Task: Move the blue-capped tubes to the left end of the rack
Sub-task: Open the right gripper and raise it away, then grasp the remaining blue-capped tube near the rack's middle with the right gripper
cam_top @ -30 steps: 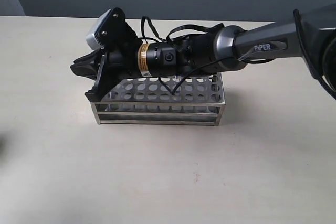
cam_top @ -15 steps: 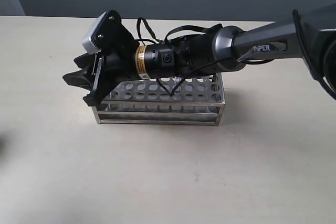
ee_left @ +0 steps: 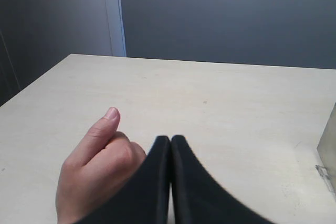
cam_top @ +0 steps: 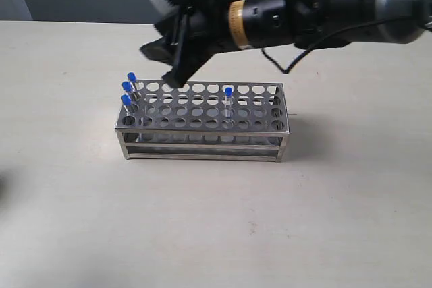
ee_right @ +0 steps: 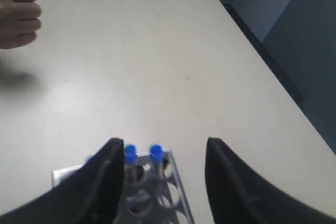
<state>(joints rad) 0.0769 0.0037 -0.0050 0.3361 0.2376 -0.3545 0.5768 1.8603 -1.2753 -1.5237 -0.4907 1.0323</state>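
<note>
The steel rack (cam_top: 202, 124) stands mid-table. Three blue-capped tubes (cam_top: 125, 87) sit upright in holes at its left end, and a fourth blue-capped tube (cam_top: 229, 92) stands near the middle of the back rows. My right gripper (cam_top: 159, 67) hovers open and empty above the rack's back left part. In the right wrist view that gripper (ee_right: 164, 153) frames two blue caps (ee_right: 155, 152) and the rack's end (ee_right: 173, 182). My left gripper (ee_left: 170, 141) is shut on nothing, low over the bare table, and does not show in the exterior view.
A person's hand (ee_left: 100, 166) rests on the table right beside my left gripper's fingers; the same hand (ee_right: 18, 9) shows far off in the right wrist view. A corner of the rack (ee_left: 328, 150) sits at that view's edge.
My right gripper has lifted up and to the right from the rack's left end, uncovering the three tubes there and the one near the middle.
</note>
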